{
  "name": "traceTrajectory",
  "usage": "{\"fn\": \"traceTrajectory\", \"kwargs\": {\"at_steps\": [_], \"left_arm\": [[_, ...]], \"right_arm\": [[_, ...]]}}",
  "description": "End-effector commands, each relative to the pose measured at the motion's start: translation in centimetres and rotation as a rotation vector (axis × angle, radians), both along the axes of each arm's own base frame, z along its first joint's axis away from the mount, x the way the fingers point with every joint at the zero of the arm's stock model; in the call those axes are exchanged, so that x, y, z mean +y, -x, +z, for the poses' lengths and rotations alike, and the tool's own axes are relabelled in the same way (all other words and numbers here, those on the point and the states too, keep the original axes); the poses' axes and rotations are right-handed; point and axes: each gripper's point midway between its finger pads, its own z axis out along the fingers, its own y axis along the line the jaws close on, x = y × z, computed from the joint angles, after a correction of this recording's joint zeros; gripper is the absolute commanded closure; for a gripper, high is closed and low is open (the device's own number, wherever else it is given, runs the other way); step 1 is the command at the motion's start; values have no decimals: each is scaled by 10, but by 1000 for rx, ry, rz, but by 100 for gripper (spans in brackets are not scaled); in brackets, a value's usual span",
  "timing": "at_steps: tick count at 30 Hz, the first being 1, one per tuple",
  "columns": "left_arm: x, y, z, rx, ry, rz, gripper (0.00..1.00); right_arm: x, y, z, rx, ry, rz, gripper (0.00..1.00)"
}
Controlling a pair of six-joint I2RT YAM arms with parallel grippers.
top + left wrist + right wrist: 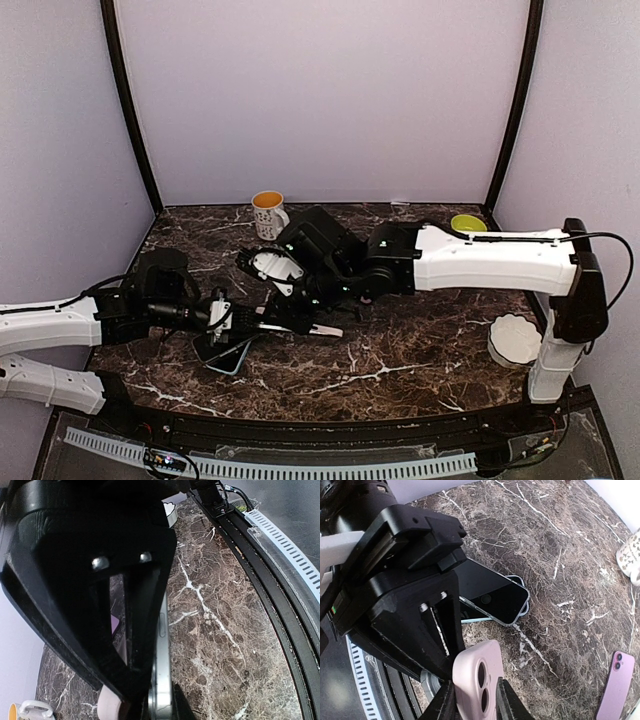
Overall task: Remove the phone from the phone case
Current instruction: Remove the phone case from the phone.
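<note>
The right gripper (pixel 476 702) is closing on a pale pink, soft-looking phone case (pixel 475 680), one finger on each long side, the case's back and its two round camera openings facing the wrist camera. Whether a phone sits inside the case cannot be told. The left gripper (pixel 236 322) has its black fingers drawn nearly together just beside the upper end of the pink case; they most likely pinch something. Beneath the left gripper, a slim phone with a dark glass screen and silver edge (pixel 492 592) lies flat on the dark marble table (pixel 400 370), resting partly over a flat thing with a light blue rim (pixel 518 578). A purple phone (pixel 616 685) lies back-up on the table, well apart from the rest. At the far edge stands a white ceramic mug (pixel 268 213), its inside showing orange; a small yellow-green bowl (pixel 468 223) sits behind the right arm, and a white scalloped round dish (pixel 515 340) sits near the right arm's base.
</note>
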Motion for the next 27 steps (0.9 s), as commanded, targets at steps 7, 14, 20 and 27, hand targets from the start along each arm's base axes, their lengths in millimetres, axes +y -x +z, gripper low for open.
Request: {"fn": "traceTrajectory", "kwargs": {"at_steps": [7, 14, 20, 27], "left_arm": [[-7, -5, 59, -161, 168, -11, 100], [-5, -15, 59, -177, 157, 44, 100], [-3, -23, 60, -188, 150, 85, 100], [0, -34, 61, -205, 145, 151, 100]], "right_arm": [[-12, 17, -25, 26, 104, 32, 83], [-20, 18, -20, 35, 86, 3, 84], [-25, 19, -23, 48, 77, -20, 89], [-25, 24, -21, 62, 55, -27, 91]]}}
